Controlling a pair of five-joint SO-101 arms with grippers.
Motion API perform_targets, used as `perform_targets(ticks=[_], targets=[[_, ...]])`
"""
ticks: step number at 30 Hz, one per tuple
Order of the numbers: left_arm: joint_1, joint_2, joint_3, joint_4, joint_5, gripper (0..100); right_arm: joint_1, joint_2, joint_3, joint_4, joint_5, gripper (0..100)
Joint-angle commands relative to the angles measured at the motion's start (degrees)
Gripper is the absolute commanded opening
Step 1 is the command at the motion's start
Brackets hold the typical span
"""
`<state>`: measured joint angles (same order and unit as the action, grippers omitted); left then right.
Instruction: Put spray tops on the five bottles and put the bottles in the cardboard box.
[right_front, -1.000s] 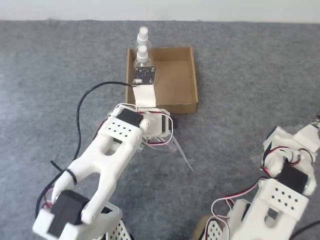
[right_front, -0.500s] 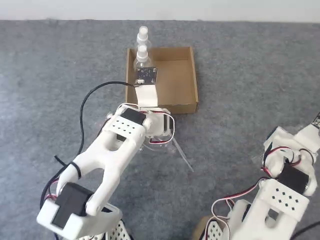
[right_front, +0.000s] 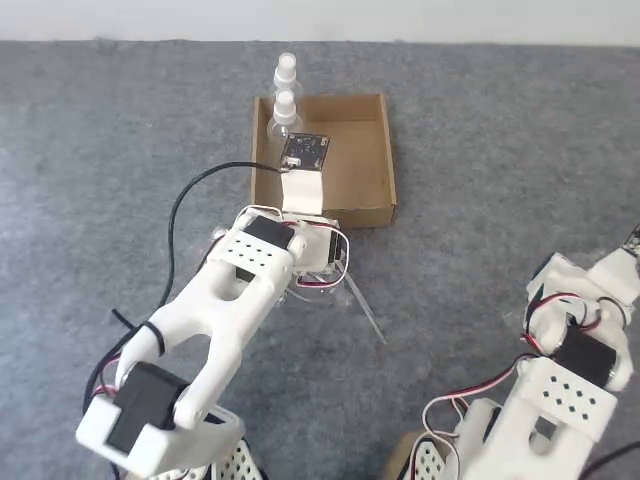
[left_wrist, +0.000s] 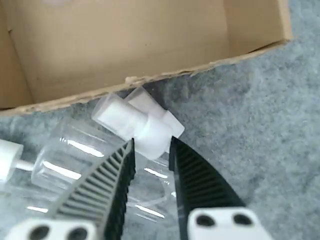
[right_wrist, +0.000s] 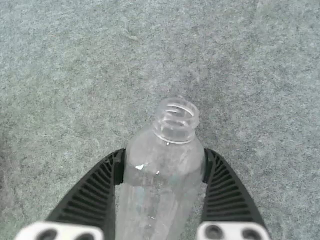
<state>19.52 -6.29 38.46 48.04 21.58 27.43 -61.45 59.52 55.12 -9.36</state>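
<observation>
Trouble is likeliest at the near wall of the cardboard box (right_front: 350, 160). The left end effector (left_wrist: 151, 145) is closed at a loose white spray top (left_wrist: 145, 127). That top lies on the desk (right_front: 480, 150) just outside the wall, its head almost touching the cardboard. Gripped by the head alone, its tube may swing on lifting and catch the wall's edge.

Loose bottles (left_wrist: 60, 162) lie just beside it along the same wall and could be nudged into rolling off.

At the box's far corner on the left arm's side, two standing bottles (right_front: 285, 105) already wear tops. Whether the farther one is inside the box or just beyond it I cannot tell. A bottle dropped in carelessly could topple both.

Well away from the box, the right end effector (right_wrist: 164, 155) is closed around an uncapped bottle (right_wrist: 175, 117), neck open. Too hard a squeeze on so thin a body could make it twist or slip.
</observation>
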Motion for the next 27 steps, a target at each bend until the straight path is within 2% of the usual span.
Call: perform_targets(ticks=[1, 12, 18, 24, 27], targets=[[0.35, -0.97, -1.8, 1.32, -1.41, 10, -0.66, -1.54, -0.97, -1.8, 0.79, 7.3], [0.35, -1.41, -2.59, 8.62, -5.1, 10, -0.66, -1.54, -0.97, -1.8, 0.79, 7.3], [0.35, -10.02, -1.45, 14.07, -5.27, 10, -0.66, -1.54, -0.97, -1.8, 0.79, 7.3], [-0.09, -16.79, 1.71, 13.27, -7.21, 11, -0.66, -1.54, -0.97, -1.8, 0.79, 7.3], [-0.18, -17.14, 2.07, 12.57, -7.12, 15, -0.66, -1.54, -0.97, -1.8, 0.79, 7.3]])
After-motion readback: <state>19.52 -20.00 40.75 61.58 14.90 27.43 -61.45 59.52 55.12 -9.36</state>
